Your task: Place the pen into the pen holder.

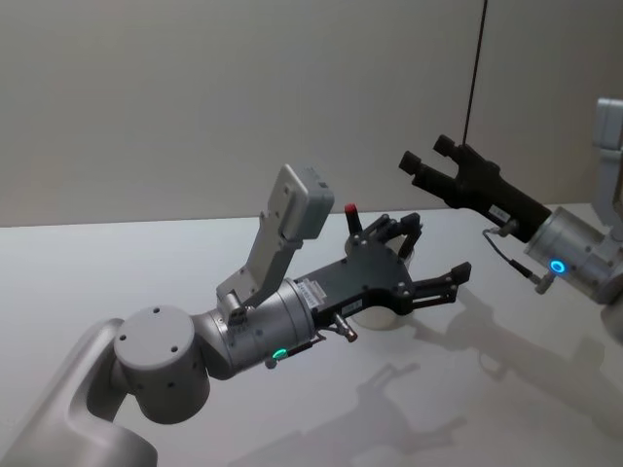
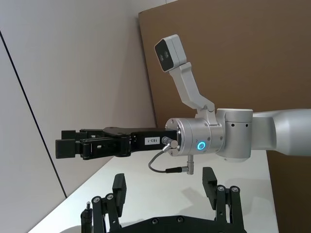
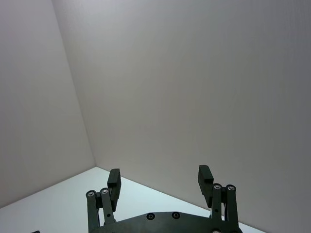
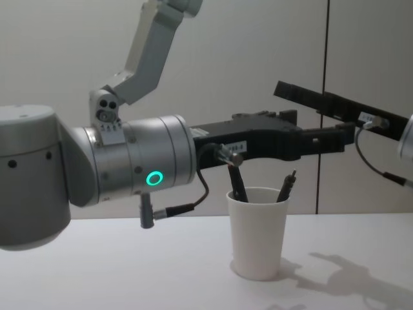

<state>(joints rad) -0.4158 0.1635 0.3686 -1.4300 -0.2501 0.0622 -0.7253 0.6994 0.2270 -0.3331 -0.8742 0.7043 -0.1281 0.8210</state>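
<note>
The pen holder [image 4: 258, 236], a plain white paper cup, stands on the white table. Two dark pens lean inside it, one at its left side [image 4: 237, 184] and one at its right [image 4: 287, 187]. In the head view a pen's red top [image 1: 351, 209] sticks up behind my left gripper [image 1: 433, 255], which mostly hides the cup [image 1: 375, 317]. That gripper [image 4: 335, 139] hovers open just above the cup's rim with nothing between its fingers [image 2: 119, 187]. My right gripper [image 1: 426, 163] is raised to the right of the cup, open and empty [image 3: 159, 178].
The white table [image 1: 146, 263] reaches back to a plain grey wall. A dark vertical seam [image 1: 474, 68] runs down the wall behind my right arm. A brown board [image 2: 233, 53] stands behind my right arm in the left wrist view.
</note>
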